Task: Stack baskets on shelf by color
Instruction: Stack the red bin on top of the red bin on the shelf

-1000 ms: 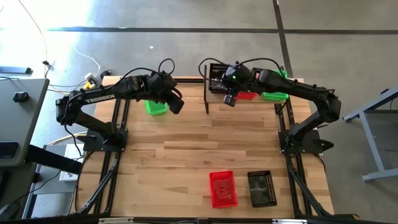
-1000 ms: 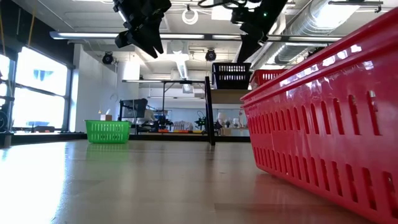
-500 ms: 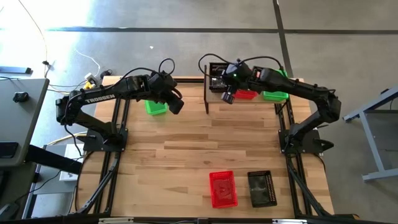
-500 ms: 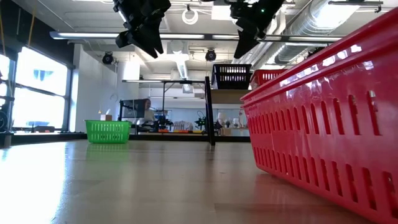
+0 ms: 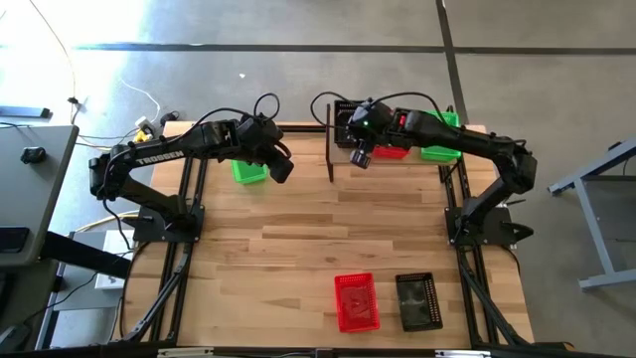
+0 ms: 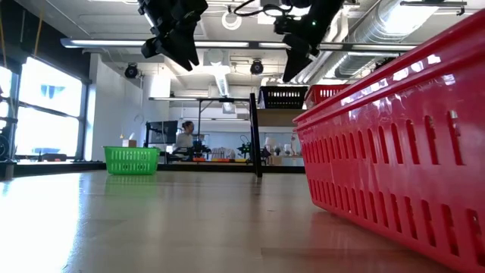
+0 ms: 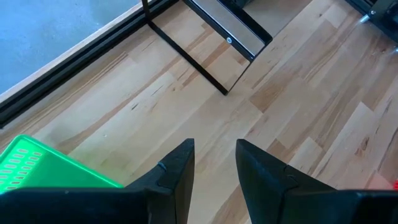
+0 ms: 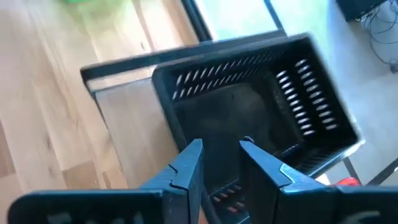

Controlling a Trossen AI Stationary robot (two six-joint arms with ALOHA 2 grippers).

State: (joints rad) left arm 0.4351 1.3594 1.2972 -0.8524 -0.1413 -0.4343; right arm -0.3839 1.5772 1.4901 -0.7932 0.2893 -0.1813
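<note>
Fingers of the right gripper (image 8: 221, 163) are parted slightly, empty, above the black perforated plastic basket (image 8: 249, 106) on the far light-wood shelf (image 5: 393, 159). Left gripper (image 7: 214, 168), slightly parted, is held empty.

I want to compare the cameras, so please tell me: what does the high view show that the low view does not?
Only the high view shows the black basket on the table's near edge and the green basket on the shelf. Only the low view shows a person in the room behind. Both show the lone green basket on the table, the near red basket, and both arms raised.
</note>
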